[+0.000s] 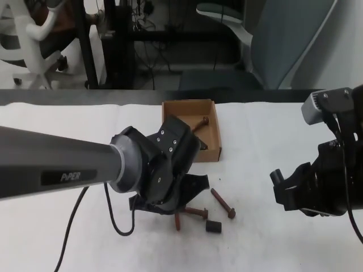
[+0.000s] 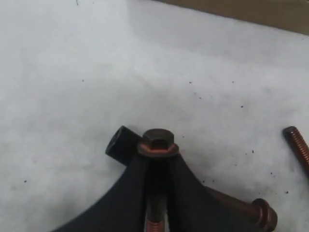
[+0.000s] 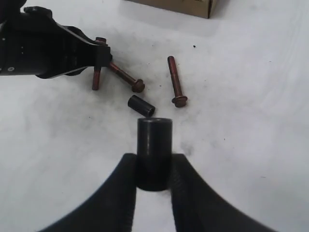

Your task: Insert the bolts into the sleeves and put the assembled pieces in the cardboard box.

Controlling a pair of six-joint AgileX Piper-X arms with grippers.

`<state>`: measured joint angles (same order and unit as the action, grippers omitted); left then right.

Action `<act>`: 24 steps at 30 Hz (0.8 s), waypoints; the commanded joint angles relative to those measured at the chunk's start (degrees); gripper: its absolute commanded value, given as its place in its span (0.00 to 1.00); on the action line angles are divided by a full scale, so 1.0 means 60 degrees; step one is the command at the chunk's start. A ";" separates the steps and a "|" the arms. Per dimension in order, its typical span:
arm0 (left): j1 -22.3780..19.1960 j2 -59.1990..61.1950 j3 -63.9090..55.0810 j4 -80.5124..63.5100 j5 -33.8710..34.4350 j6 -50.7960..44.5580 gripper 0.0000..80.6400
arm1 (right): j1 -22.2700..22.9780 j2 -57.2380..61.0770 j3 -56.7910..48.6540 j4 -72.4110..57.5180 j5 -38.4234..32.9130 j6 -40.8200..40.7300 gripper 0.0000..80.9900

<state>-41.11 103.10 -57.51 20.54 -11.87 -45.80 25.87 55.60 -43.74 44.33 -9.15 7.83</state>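
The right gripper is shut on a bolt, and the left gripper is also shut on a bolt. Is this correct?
Not quite. The right wrist view shows the right gripper shut on a black sleeve, not a bolt. The left gripper is indeed shut on a bolt.

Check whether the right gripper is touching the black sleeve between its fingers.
Touching. The right wrist view shows the fingers of the right gripper pressed against both sides of the sleeve, with no gap.

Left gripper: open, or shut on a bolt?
Shut on a bolt: the left gripper's fingers press its shank from both sides, head sticking out past the tips.
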 commanded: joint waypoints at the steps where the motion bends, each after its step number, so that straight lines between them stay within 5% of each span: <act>1: -0.0063 -0.0148 -0.0011 -0.0076 0.0003 0.0301 0.02 | -0.0024 -0.0136 -0.0031 -0.0036 -0.0143 -0.0048 0.00; 10: -0.0750 -0.2261 -0.0011 -0.0537 -0.0085 0.1920 0.02 | -0.0024 -0.0223 0.0213 -0.0452 -0.0233 -0.0615 0.00; 17: -0.1374 -0.4343 0.0051 -0.0704 -0.1427 0.4054 0.02 | 0.0254 -0.1864 0.2170 -0.3472 -0.1448 -0.0714 0.00; 24: -0.2812 -0.6521 0.2463 -0.6939 -0.1644 0.5552 0.02 | 0.1639 -0.3843 0.4813 -0.7623 -0.1417 -0.0102 0.00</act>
<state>-55.35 66.62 -47.12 -7.20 -20.99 -15.67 33.37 35.27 -18.61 7.98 -18.59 4.70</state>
